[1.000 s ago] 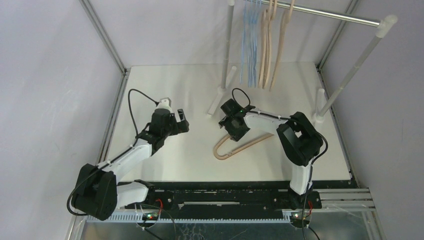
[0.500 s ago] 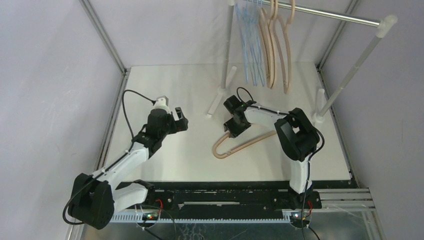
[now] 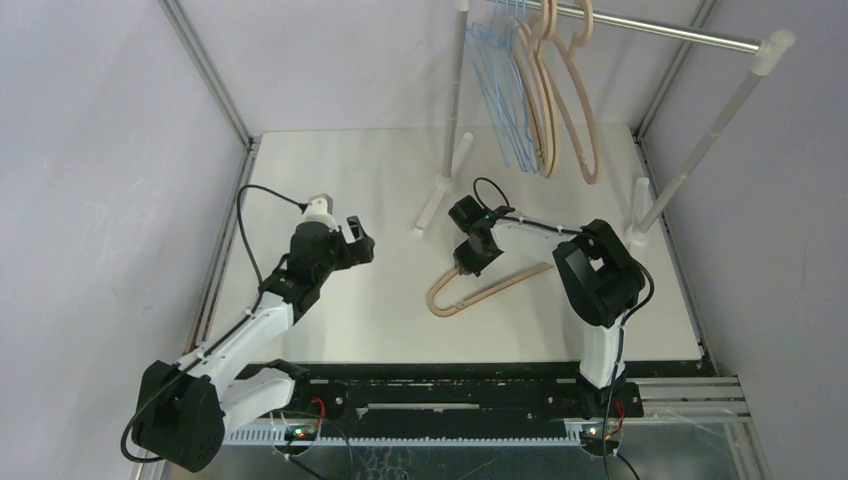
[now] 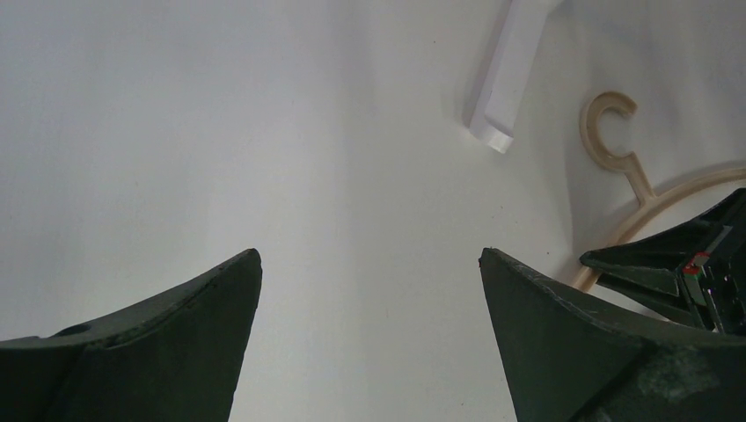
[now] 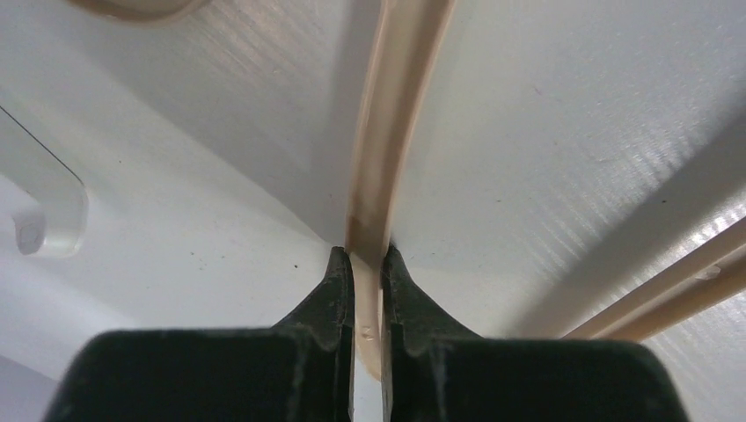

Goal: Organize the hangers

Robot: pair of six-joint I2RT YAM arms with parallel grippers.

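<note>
Right wrist view: my right jaws are clenched on a thin limb of the tan hanger (image 5: 391,132), which runs straight away from the fingertips across the white worktop (image 5: 572,114). One more of its limbs crosses the lower right corner.

Top external view: that hanger lies flat on the worktop. Its rounded end is on the near side of my right jaws, and its long limb trails toward the elbow of my right arm (image 3: 530,235). Well beyond those jaws, light-blue hangers (image 3: 505,120) and further tan hangers (image 3: 546,120) hang tilted by their hooks from the silver rail (image 3: 660,27).

Left wrist view: my left jaws stand wide apart, released and grasping nothing, above the worktop. Ahead and to their right lie the flat hanger's hook (image 4: 632,165) and a white foot of the rack (image 4: 506,79). The black tip of my right jaws shows at the right edge.
</note>
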